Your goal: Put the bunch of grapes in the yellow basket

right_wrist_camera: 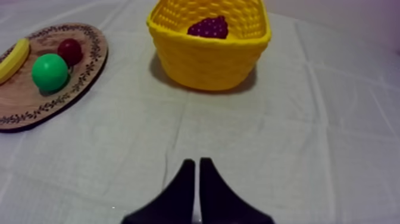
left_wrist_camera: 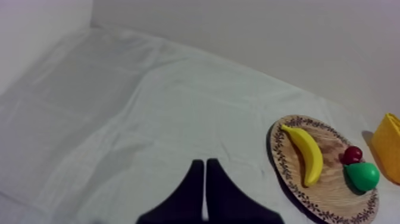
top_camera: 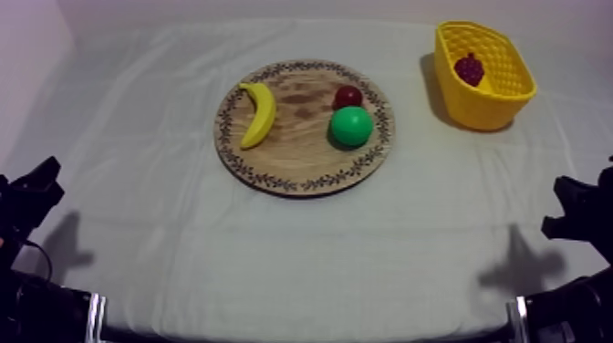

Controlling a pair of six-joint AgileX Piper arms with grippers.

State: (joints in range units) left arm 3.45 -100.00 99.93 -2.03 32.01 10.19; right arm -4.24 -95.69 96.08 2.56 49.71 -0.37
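left gripper (left_wrist_camera: 204,161) has its two black fingers pressed together into a narrow wedge with nothing between them, low over bare cloth, and the right gripper (right_wrist_camera: 196,159) is the same, closed on nothing and pointing across the table (top_camera: 274,265) toward the yellow basket (top_camera: 476,111). in the top view both arms sit low at the lower left and lower right edges of the frame, well apart from everything. the bunch of grapes (top_camera: 470,68) is not on the wooden board (top_camera: 296,155): it lies inside the yellow basket at the upper right of the frame, near the basket's left side, so the task looks done as things lie now. the board, in the upper middle of the frame, carries a banana (top_camera: 260,114) on its left side, with a small red fruit (top_camera: 348,96) and a green pear (top_camera: 351,126) close together on its right. as for handling, the grapes are a toy, so i judge them light and fairly stiff, with a knobbly surface that gives the fingers some purchase but no flat faces. if they had to be taken again, the best hold is probably from straight above, through the basket's open top, with the fingers across the wider upper part of the bunch, not the tapered tip, where they could slip off.
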